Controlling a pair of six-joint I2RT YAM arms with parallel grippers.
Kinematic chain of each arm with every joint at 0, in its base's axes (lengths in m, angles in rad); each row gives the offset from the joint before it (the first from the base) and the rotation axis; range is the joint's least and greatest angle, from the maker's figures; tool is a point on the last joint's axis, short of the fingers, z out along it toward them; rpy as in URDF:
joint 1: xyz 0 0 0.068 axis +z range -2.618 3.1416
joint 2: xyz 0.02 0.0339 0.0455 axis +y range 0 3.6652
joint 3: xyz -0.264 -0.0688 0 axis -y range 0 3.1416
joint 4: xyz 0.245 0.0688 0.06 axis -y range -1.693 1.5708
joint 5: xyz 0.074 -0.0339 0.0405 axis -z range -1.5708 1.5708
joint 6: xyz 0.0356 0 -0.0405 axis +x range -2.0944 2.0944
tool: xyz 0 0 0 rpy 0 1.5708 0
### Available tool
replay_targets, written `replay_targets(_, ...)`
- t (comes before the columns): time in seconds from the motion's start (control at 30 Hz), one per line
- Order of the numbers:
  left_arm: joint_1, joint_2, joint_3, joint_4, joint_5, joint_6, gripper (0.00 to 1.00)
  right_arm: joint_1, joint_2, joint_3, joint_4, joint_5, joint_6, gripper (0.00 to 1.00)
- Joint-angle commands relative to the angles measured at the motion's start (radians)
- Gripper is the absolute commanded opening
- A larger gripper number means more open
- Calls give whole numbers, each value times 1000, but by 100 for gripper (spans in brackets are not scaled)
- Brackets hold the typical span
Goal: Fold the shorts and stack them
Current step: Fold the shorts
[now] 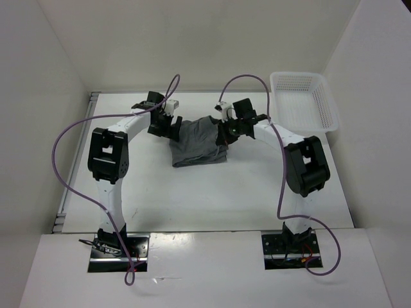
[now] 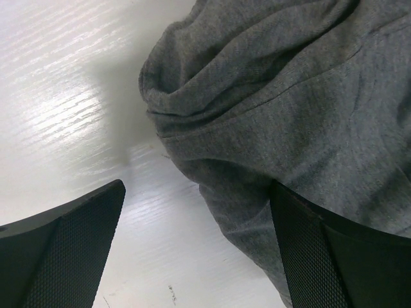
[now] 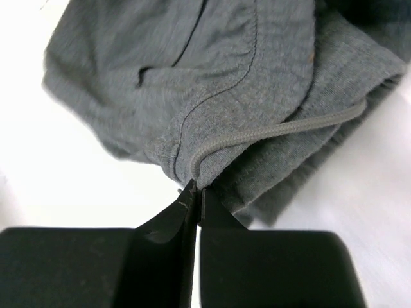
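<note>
Shorts (image 1: 198, 142) lie on the counter (image 1: 212, 192) about mid-way between my two arms, toward the far side, well apart from the white basket (image 1: 307, 127) at the far right. The cloth is bunched into a rough block: layers overlap, but the edges are uneven and deep wrinkles show in the left wrist view. My left gripper (image 2: 196, 212) stands wide open and low at the left edge of the shorts; one finger is over bare counter and the other is against the grey cloth, with nothing held. My right gripper (image 3: 194, 192) is closed, tips together and at the right edge of the fabric, where the drawstring (image 3: 282, 128) runs out of the hem. I cannot tell whether any cloth is caught between the tips or whether they only touch the edge. My reading is that folding is under way but not finished. The layers need squaring and flattening. I see no other pair and no pile, so stacking is not yet done.
</note>
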State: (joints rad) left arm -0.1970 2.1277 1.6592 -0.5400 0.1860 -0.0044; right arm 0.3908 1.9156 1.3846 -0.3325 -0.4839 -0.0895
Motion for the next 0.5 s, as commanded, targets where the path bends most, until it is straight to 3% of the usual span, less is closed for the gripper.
replay_targets(0.0,2,0,39,0,10,4,100,-32,-137,-35,-106,-80,-88,0)
replay_targets(0.17,2,21,50,-9,10,4,100,-32,-148,-172,-79,-127,-53,0)
replay_targets(0.33,2,44,50,-18,10,4,100,-32,-129,-268,-57,-68,-78,2)
replay_targets(0.43,2,55,59,-18,10,4,100,-32,-119,-286,-48,-82,-78,10)
replay_targets(0.47,2,55,59,-18,10,4,100,-32,-119,-286,-48,-82,-78,21)
